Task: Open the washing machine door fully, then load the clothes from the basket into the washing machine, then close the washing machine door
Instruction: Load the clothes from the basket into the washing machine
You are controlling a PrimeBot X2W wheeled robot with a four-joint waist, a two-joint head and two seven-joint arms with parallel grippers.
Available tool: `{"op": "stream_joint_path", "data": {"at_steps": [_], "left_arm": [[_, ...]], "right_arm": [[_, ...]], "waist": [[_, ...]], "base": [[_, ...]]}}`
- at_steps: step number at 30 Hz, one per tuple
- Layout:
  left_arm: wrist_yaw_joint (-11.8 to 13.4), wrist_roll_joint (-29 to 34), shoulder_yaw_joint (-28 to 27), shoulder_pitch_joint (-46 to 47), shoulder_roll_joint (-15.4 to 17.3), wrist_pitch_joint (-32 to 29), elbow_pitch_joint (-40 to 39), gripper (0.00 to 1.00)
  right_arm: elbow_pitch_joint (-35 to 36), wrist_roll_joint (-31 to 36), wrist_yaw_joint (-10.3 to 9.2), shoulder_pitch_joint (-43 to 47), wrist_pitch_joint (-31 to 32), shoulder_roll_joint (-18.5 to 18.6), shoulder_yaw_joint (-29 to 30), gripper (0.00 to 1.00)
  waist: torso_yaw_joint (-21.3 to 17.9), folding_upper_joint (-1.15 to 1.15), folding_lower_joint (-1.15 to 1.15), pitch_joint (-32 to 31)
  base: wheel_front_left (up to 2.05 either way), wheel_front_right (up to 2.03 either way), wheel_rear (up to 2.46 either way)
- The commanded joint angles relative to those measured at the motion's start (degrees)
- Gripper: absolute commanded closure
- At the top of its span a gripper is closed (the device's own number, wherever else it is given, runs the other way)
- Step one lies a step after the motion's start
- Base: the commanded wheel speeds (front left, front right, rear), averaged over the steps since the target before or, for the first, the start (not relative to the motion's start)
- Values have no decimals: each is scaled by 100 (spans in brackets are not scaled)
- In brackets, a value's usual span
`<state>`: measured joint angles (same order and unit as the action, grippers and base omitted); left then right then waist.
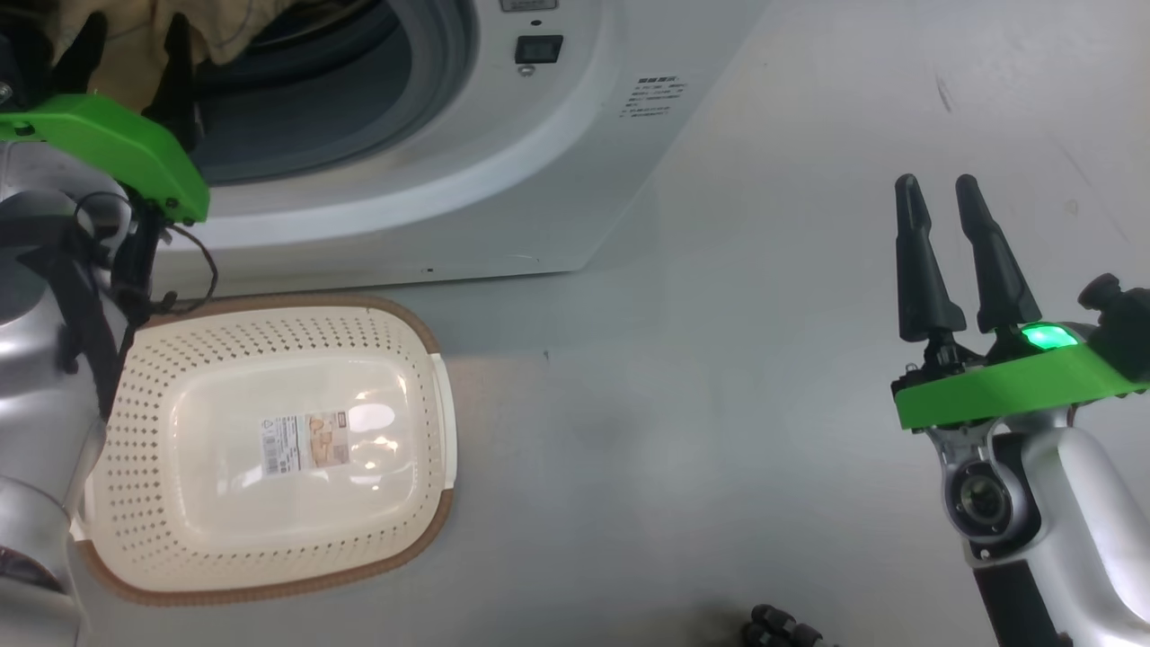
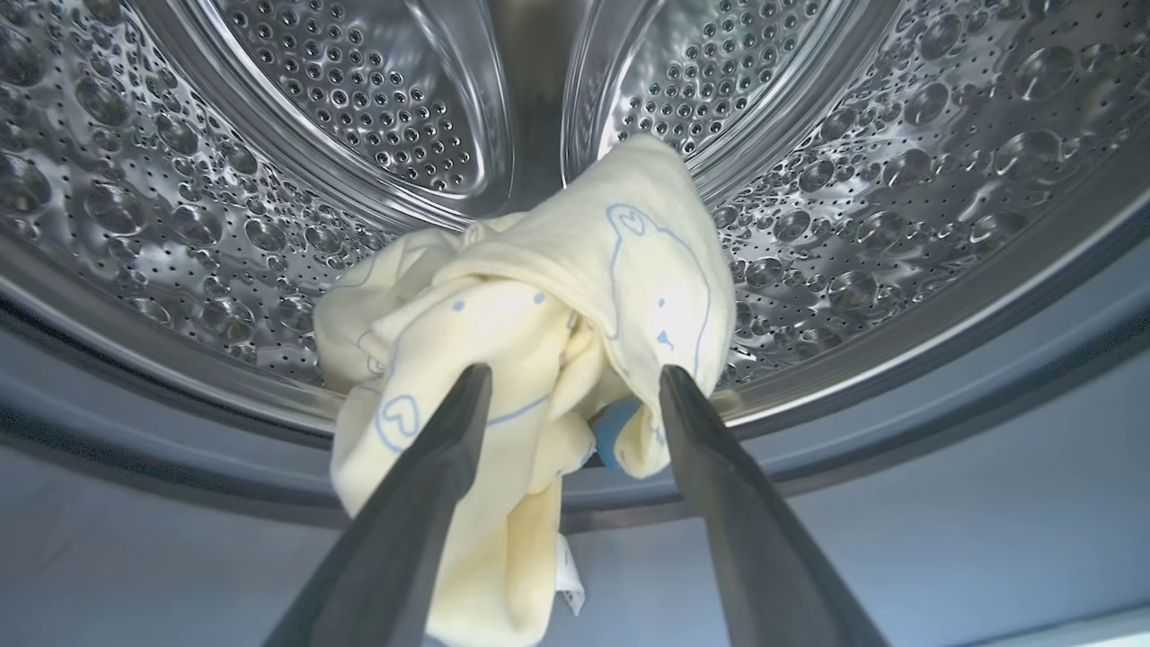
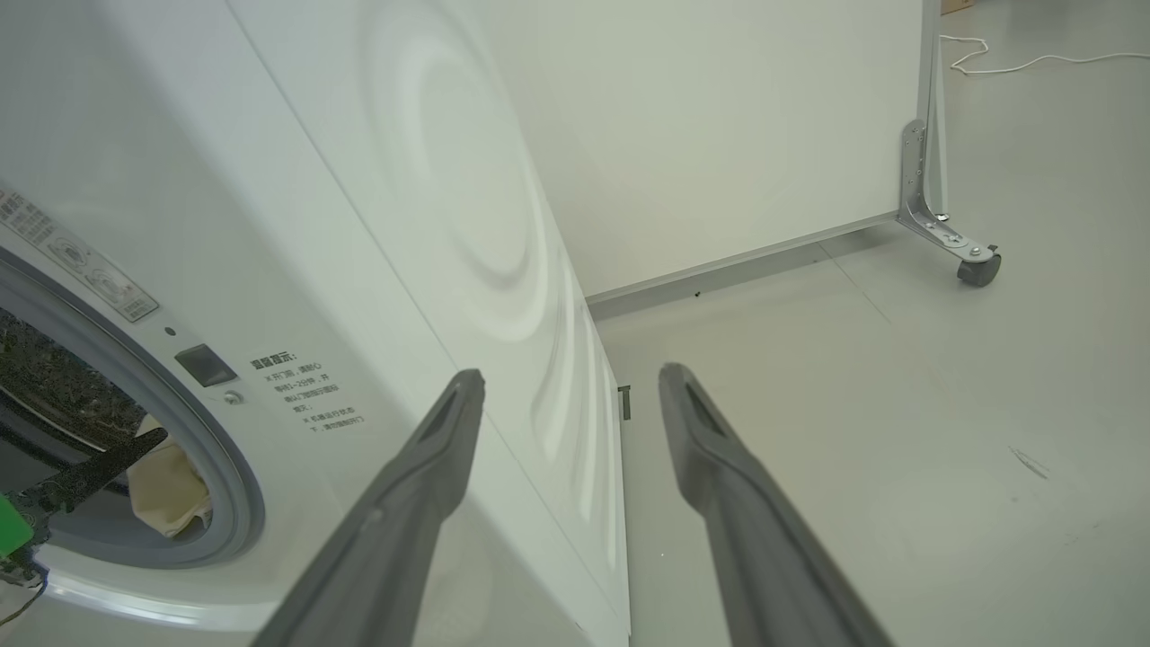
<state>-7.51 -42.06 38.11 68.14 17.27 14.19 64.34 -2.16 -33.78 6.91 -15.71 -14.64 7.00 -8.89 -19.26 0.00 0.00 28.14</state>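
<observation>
The washing machine point(image 1: 503, 198) stands with its mouth uncovered; the washing machine door is out of view. My left gripper point(image 2: 575, 377) reaches into that mouth, open. Pale yellow clothes point(image 2: 557, 296) with blue line prints bunch between its spread fingers and drape over the grey gasket point(image 2: 898, 422) at the edge of the dimpled steel drum point(image 2: 898, 135). From the head, the left gripper point(image 1: 135, 27) and the clothes point(image 1: 126, 63) appear at the top left. On the floor below lies the cream basket point(image 1: 144, 404), its labelled bottom bare. Far right, my right gripper point(image 1: 936, 189) hovers open over the floor.
Grey floor stretches right of the machine. In the right wrist view the right gripper point(image 3: 568, 377) points along the machine's white side point(image 3: 431, 225) towards a white panel wall point(image 3: 719, 135) on a caster point(image 3: 977, 268). A white cable point(image 3: 1015, 61) lies beyond.
</observation>
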Motion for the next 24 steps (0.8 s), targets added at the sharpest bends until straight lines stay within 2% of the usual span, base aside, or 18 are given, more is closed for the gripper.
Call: {"op": "stream_joint_path", "data": {"at_steps": [1,8,24], "left_arm": [[2,-54,-82,79,194,73,-188,0],[2,-14,-454,-311,204,79,-740,0],[2,623,-1433,-1741,-163,80,-1648,0]], "right_arm": [[159,18,58,16,-36,132,-28,0],[158,46,58,47,-36,236,18,0],[71,87,58,284,-36,490,87,0]], "waist": [[44,0,0,-39],[213,0,0,-196],[617,0,0,-814]], "base": [[0,0,0],[0,0,0],[0,0,0]]}}
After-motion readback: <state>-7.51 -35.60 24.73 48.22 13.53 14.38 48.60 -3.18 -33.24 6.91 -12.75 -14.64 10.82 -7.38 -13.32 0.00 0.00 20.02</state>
